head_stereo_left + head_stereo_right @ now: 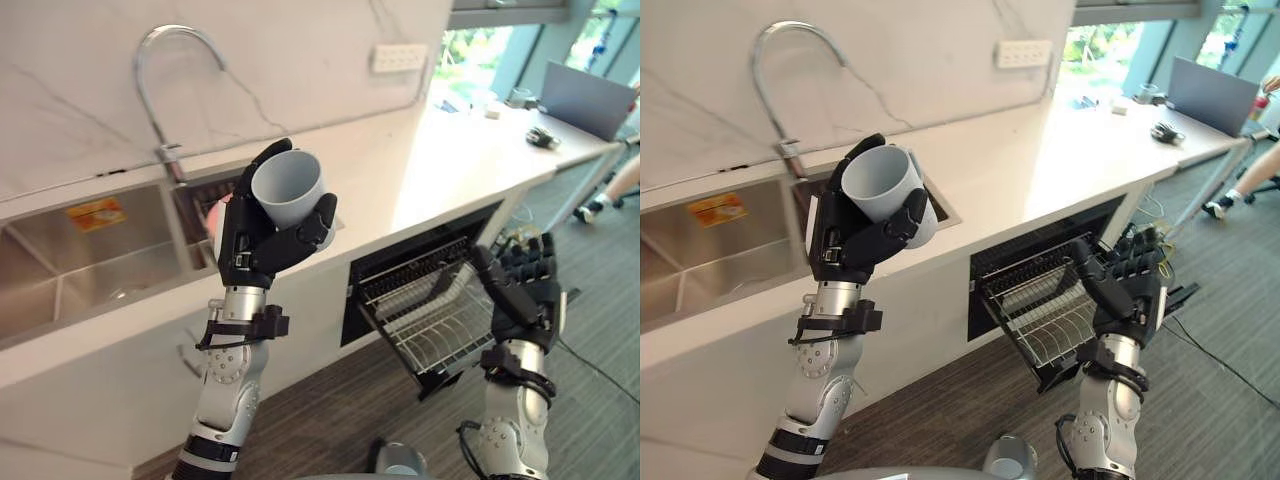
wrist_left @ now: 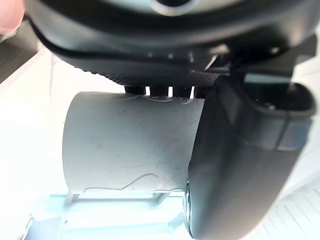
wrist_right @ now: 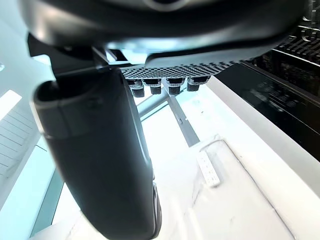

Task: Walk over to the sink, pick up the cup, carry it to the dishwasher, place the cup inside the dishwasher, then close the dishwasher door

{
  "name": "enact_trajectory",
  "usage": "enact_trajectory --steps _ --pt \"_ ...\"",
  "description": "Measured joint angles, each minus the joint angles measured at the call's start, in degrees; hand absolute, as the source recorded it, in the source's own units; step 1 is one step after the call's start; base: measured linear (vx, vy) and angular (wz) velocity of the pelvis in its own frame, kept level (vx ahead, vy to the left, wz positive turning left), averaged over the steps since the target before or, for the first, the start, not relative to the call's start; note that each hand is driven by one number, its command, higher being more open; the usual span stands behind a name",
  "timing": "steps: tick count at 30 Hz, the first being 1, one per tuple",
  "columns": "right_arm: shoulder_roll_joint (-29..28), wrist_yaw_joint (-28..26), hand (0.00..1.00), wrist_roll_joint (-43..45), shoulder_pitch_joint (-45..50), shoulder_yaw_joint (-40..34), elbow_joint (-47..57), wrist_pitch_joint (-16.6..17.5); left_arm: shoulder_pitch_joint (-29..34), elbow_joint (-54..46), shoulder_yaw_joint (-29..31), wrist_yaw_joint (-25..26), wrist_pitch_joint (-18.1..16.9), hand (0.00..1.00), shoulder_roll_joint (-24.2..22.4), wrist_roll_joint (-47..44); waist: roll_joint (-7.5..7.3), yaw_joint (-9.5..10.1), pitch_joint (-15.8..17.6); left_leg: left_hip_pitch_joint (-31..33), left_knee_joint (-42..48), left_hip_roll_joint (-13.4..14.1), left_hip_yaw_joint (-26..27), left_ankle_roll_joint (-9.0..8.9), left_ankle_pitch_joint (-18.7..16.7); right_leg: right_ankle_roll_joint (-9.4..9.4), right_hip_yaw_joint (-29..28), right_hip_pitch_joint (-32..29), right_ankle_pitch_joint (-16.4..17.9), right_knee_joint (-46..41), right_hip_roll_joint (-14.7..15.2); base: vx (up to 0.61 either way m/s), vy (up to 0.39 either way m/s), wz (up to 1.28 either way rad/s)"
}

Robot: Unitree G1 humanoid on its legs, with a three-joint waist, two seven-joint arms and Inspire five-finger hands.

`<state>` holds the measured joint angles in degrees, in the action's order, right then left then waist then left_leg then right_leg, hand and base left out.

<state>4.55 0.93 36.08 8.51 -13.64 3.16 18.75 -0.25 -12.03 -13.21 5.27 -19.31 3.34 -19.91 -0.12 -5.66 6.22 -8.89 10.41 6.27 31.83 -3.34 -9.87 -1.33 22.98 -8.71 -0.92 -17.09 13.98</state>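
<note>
My left hand (image 1: pixel 250 245) is shut on a pale grey cup (image 1: pixel 290 187), held up tilted in front of the counter beside the sink (image 1: pixel 90 255). The left wrist view shows the cup's side (image 2: pixel 130 150) with the thumb (image 2: pixel 240 165) wrapped across it. To the right the dishwasher (image 1: pixel 425 265) stands under the counter, its wire rack (image 1: pixel 440 315) pulled out. My right hand (image 1: pixel 525 280) hovers open above the rack's right side, holding nothing; its thumb (image 3: pixel 100 160) shows large in the right wrist view.
A curved chrome tap (image 1: pixel 165 90) rises behind the sink. The white counter (image 1: pixel 440 160) runs right to a desk with a laptop (image 1: pixel 590 100). A person's leg and shoe (image 1: pixel 605 195) show at the far right. Dark wood floor (image 1: pixel 330 420) lies below.
</note>
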Motion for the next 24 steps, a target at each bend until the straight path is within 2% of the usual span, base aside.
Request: enact_trajectory --steps 1,3,5,6,7,8,9,10,11,12,13,15,16,17,18,19,20,21,22,24 --pt "0.05 0.44 1.00 -0.82 -0.03 0.03 0.35 -0.48 0.01 0.00 -0.64 -0.34 0.30 0.00 -0.77 -0.37 1.10 -0.03 0.17 0.43 0.91 1.20 -0.06 -0.69 -0.58 0.30 -0.13 -0.01 -0.22 1.01 -1.25 0.25 -0.084 -0.44" --pt "-0.43 1.30 1.00 -2.25 0.03 0.34 0.37 -2.20 -0.01 0.00 -2.05 -0.70 0.78 0.00 -1.43 -0.35 1.95 -0.19 0.19 0.51 2.20 3.77 0.38 -2.14 -1.88 0.95 -0.13 0.20 0.95 1.45 -3.68 0.18 -0.109 -0.26" --pt "-0.46 1.40 1.00 -2.44 0.12 0.51 0.75 -3.07 0.15 0.00 -3.03 -0.57 1.03 0.00 -1.34 -0.25 2.56 -0.21 0.44 -0.23 4.70 6.37 0.72 -3.34 -4.31 1.33 -0.09 0.35 4.58 -2.01 -5.05 0.15 -0.147 -0.13" --pt "-0.33 1.32 1.00 -2.39 0.41 0.49 1.80 -3.23 0.60 0.00 -3.10 -0.24 1.05 0.00 -1.25 -0.15 3.57 -0.17 0.37 -1.01 7.74 8.44 0.90 -4.58 -5.48 1.92 -0.04 0.85 7.86 -4.32 -5.77 0.19 -0.132 -0.06" --pt "-0.41 1.12 1.00 -2.35 0.42 0.48 2.25 -3.21 0.75 -0.02 -2.90 -0.12 1.06 0.00 -1.11 -0.16 3.95 -0.06 0.28 -0.14 11.92 9.82 0.72 -4.18 -6.20 1.84 -0.10 1.02 9.35 -5.35 -5.84 0.20 -0.164 -0.06" --pt "-0.21 0.50 1.00 -2.17 0.43 0.46 2.41 -3.33 1.16 -0.02 -2.82 0.54 1.11 0.00 -0.63 -0.20 4.53 0.00 0.42 4.93 25.89 14.94 -0.75 0.15 -5.38 2.56 0.23 2.01 10.84 -6.22 -7.01 0.24 -0.205 -0.06" --pt "0.22 -0.02 1.00 -2.00 0.42 0.41 2.77 -3.70 1.90 0.03 -2.61 1.08 1.18 0.00 -0.48 -0.27 5.73 0.31 1.18 10.42 39.01 19.40 -5.47 5.05 -0.28 3.46 -0.03 4.91 11.60 -5.35 -8.77 0.24 -0.225 -0.10" --pt "0.34 -0.19 1.00 -1.98 0.39 0.40 2.91 -3.74 2.17 0.08 -2.44 1.05 1.20 0.00 -0.45 -0.30 6.13 0.52 1.39 11.93 42.41 20.13 -7.28 4.49 1.10 3.63 -0.27 5.76 11.88 -5.06 -9.33 0.30 -0.145 -0.36" --pt "0.62 -0.80 1.00 -1.92 0.36 0.36 2.96 -3.77 3.45 0.93 -2.27 1.00 1.26 0.00 -0.64 -0.42 7.07 1.76 1.72 15.50 48.68 19.56 -12.35 1.44 -0.23 3.84 -1.58 8.74 12.29 -3.66 -10.52 0.32 -0.065 -0.62" --pt "0.28 -1.24 1.00 -1.83 0.36 0.58 2.97 -3.78 4.95 1.06 -2.23 0.64 1.22 0.00 -0.63 -0.39 7.09 2.33 1.70 16.07 46.84 16.66 -13.67 1.72 -1.62 3.37 -3.00 10.80 12.03 -2.17 -10.43 0.32 -0.048 -0.74" --pt "0.04 -1.77 1.00 -1.83 0.34 0.62 2.99 -3.77 5.51 1.06 -2.26 0.29 1.13 0.00 -0.64 -0.30 7.06 2.71 1.68 16.13 44.33 15.16 -13.78 1.71 -2.15 3.23 -3.92 11.58 11.94 -1.40 -10.39 0.30 -0.044 -0.77" --pt "-0.01 -3.12 1.00 -1.82 0.19 1.46 3.10 -3.87 6.07 1.07 -2.68 -0.51 0.78 0.00 -0.65 1.04 6.98 3.23 1.68 16.16 29.67 10.79 -14.46 1.77 -2.33 3.04 -6.95 12.34 11.83 -0.09 -9.84 0.28 -0.016 -0.69" --pt "0.08 -3.21 1.00 -1.82 0.17 1.85 3.10 -3.99 6.07 1.10 -2.97 -0.48 0.79 0.00 -0.60 1.36 6.97 3.17 1.68 16.00 25.60 9.65 -15.21 1.72 -2.18 2.94 -7.64 12.31 11.77 0.06 -9.60 0.27 0.031 -0.54" --pt "0.17 -3.29 1.00 -1.82 0.16 2.45 3.09 -4.16 6.07 1.18 -3.27 -0.46 0.82 0.00 -0.60 1.93 6.91 3.17 1.72 15.39 20.22 7.90 -17.06 1.40 -1.34 2.70 -8.81 12.26 11.63 0.15 -9.17 0.24 0.072 -0.60" --pt "0.30 -3.47 1.00 -1.79 0.16 3.35 3.04 -4.60 6.07 1.28 -3.51 -0.26 0.93 0.00 -0.54 2.03 6.96 3.17 1.69 13.83 13.06 5.81 -19.64 0.83 1.59 2.24 -10.32 12.21 11.39 0.28 -8.63 0.26 0.116 -0.82" --pt "0.86 -3.81 1.00 -1.12 0.15 4.62 3.05 -4.98 5.88 1.27 -3.52 0.22 0.95 0.00 -0.54 2.17 7.54 3.12 1.29 12.17 6.19 4.57 -21.16 0.28 9.25 0.63 -11.31 12.19 11.37 0.63 -8.50 0.20 0.123 -0.68" --pt "0.95 -3.94 1.00 -1.06 0.14 4.86 2.99 -5.00 5.78 1.29 -3.52 0.39 0.94 0.00 -0.49 2.21 7.54 3.14 1.20 11.97 5.61 4.53 -21.11 -0.91 8.98 0.15 -11.47 12.20 11.48 0.76 -8.43 0.19 0.143 -0.47" --pt "1.01 -4.40 1.00 -0.51 0.16 5.51 3.02 -5.17 5.19 1.59 -3.58 1.16 0.95 0.00 -0.28 2.40 7.61 2.60 0.34 10.18 2.19 3.48 -21.04 -1.62 8.80 -1.14 -11.96 12.16 11.44 1.57 -7.58 0.16 0.165 -0.06" --pt "0.79 -4.83 1.00 0.10 0.14 5.52 3.04 -5.20 4.10 2.16 -3.72 1.88 0.96 0.00 -0.16 2.53 6.83 2.18 -0.03 8.77 -2.14 1.85 -20.72 -1.94 9.90 -2.21 -11.81 11.88 11.20 2.23 -6.35 0.14 0.174 0.02" --pt "0.41 -5.68 1.00 0.69 0.15 6.04 3.03 -5.75 3.21 3.09 -4.07 3.24 0.97 0.00 0.27 2.58 5.57 2.17 -0.61 7.16 -7.21 -0.44 -20.36 -0.98 12.28 -3.21 -11.74 11.55 10.80 2.84 -4.62 0.07 0.171 0.13"
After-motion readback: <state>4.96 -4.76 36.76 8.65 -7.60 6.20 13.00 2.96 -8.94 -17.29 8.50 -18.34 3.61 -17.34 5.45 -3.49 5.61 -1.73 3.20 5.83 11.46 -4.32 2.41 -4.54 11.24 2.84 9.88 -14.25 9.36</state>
